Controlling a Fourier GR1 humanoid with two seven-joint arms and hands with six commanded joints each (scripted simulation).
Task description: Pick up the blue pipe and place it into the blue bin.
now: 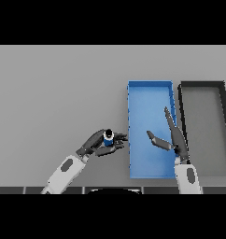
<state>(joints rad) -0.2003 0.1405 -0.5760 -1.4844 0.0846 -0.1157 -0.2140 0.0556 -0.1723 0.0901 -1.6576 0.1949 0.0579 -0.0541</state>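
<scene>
Now my left hand (100, 144) grips the blue pipe (108, 136) just left of the blue bin (150, 88), my right hand (173, 139) spread flat over the bin's near right part.

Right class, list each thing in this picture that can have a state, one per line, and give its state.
blue pipe: held in the left hand, just left of the blue bin, not yet in it
left hand: fingers curled round the pipe
right hand: open, fingers straight, over the bin
blue bin: nothing lying in it
black bin: nothing lying in it
</scene>
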